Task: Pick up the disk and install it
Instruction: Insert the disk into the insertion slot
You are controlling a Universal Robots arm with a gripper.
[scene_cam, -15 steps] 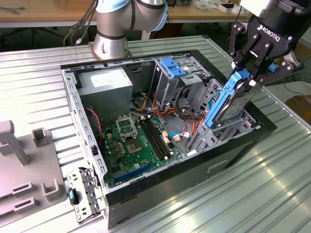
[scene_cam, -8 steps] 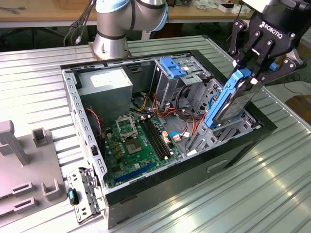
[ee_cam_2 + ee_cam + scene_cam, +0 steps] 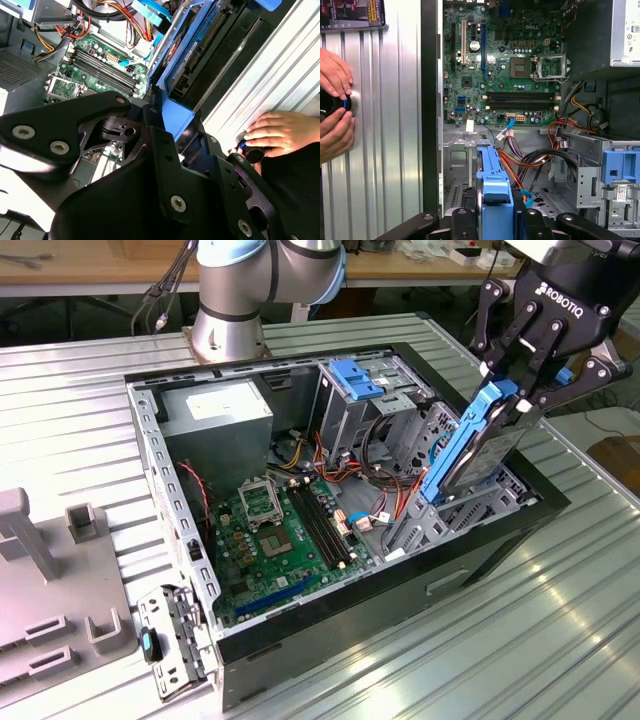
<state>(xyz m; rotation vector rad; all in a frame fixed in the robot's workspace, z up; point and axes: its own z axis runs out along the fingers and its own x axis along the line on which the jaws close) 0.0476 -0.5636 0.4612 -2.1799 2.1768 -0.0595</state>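
The disk, a dark drive in a bright blue carrier frame, stands tilted on edge over the open computer case, at the exterior view's right. Its lower end reaches into the grey drive bay near the case's front wall. My gripper is shut on the disk's upper end, one finger on each flat side. In the first wrist view the blue carrier runs straight out from between my fingers. The second wrist view shows the carrier angled toward the bay.
The motherboard, power supply and a grey drive cage with a blue latch fill the case, with loose cables beside the bay. A person's hands rest on a knob on the ribbed table. A grey fixture lies at the exterior view's left.
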